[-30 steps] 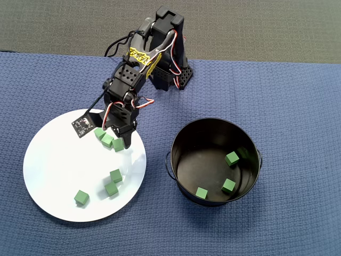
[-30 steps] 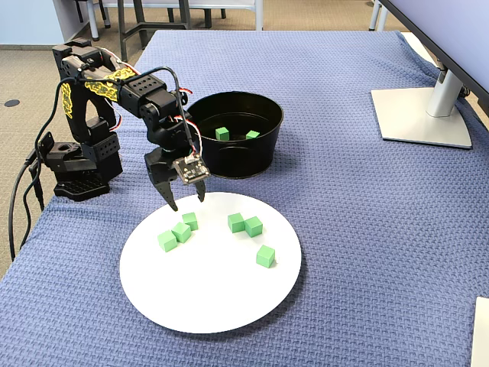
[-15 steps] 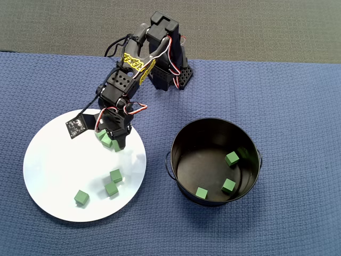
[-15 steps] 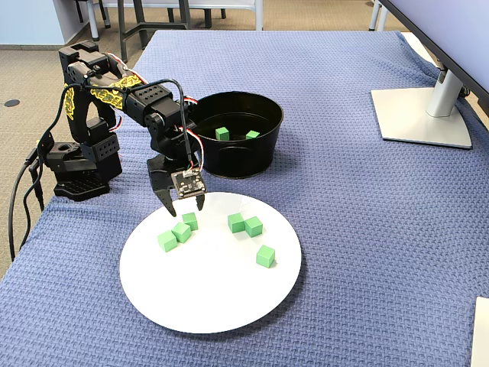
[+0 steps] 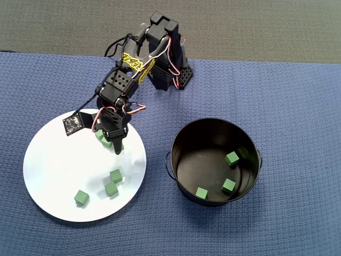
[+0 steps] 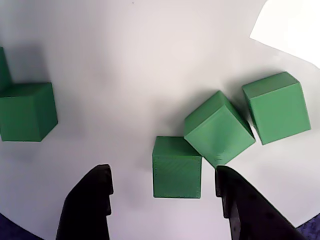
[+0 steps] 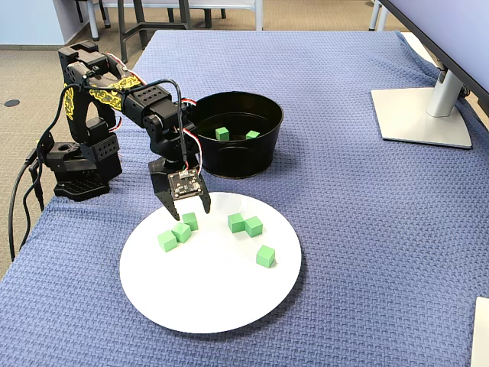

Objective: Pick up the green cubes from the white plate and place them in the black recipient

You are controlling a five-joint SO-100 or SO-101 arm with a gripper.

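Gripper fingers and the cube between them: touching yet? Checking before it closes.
Apart. The wrist view shows white plate between each finger and the cube.

Around me a blue woven cloth covers the whole table, wrinkled at its far right corner. On it at the right stands a grey monitor stand, flat base and slanted post, with the screen's edge above. Beyond the table, chair legs on a tan floor. From overhead, grey carpet borders the cloth.

Black arm, yellow-patterned tape
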